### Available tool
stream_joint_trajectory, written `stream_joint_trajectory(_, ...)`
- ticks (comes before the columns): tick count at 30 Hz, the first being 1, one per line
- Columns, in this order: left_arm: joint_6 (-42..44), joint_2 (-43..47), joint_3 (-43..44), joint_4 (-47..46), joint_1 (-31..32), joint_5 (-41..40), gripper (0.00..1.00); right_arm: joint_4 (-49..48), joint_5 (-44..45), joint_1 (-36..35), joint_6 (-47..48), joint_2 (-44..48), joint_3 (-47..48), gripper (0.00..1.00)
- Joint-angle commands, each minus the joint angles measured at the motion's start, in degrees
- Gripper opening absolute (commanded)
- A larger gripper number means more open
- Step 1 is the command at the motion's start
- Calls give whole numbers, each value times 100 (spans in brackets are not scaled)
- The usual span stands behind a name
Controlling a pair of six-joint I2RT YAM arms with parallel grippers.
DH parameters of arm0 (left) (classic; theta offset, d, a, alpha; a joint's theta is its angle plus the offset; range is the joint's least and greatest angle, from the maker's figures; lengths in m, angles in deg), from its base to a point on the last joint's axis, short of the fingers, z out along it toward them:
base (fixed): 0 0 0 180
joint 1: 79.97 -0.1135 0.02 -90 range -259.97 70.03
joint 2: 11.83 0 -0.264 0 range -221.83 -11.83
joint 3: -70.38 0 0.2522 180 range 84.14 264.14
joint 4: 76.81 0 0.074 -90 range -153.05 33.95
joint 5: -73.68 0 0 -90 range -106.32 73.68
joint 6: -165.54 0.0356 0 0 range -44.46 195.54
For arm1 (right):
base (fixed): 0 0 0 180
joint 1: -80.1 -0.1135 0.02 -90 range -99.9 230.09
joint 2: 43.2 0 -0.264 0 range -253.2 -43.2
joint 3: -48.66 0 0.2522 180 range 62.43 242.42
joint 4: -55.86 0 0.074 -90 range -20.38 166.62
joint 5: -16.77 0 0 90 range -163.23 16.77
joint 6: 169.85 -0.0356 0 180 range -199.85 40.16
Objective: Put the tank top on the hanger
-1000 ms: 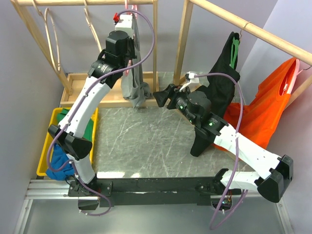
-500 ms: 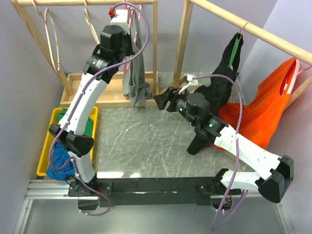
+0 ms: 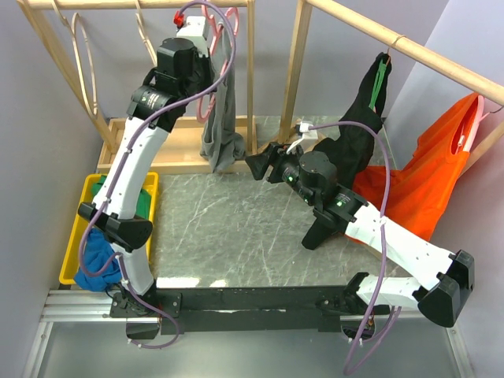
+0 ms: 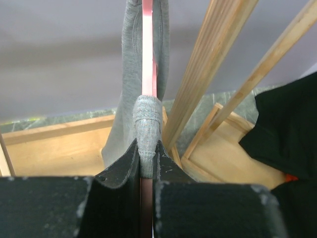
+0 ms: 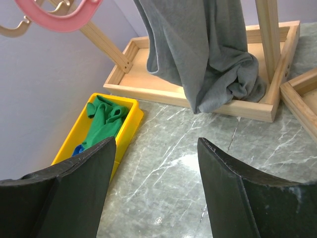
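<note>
In the left wrist view, the black left fingers are pressed together on a thin strap of the plain grey soft-knit tank top. They pinch it against the bar of the pink plastic hanger. The bar runs from between them toward twelve o'clock, with grey cloth along both its sides.

In the right wrist view, the right fingers are spread wide with nothing between them. The tank top hangs at their twelve to one o'clock, well apart. Its lower end is bunched inside a shallow wooden frame. At ten o'clock a yellow plastic bin holds green cloth with a little blue beneath.

In the top view, the tank top hangs at twelve o'clock above the grey marbled worktop. The right fingers are near its four o'clock, not touching. The bin sits at eight o'clock.
</note>
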Motion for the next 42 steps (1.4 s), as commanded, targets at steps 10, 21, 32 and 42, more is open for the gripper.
stream_joint_trajectory(10, -280, -97, 634, 24, -345, 732, 1, -6, 79, -105, -12, 58, 215, 75)
stream_joint_trajectory(21, -675, -255, 748, -169, -608, 1453, 1, 29, 106, -140, -30, 14, 268, 75)
stream_joint_trajectory(32, -825, -317, 643, -266, -714, 1963, 7, 20, 149, -166, -56, -3, 242, 75)
stream_joint_trajectory(42, -755, 499, 90, -688, -714, 1858, 58, 64, 62, -175, 14, 23, 294, 78)
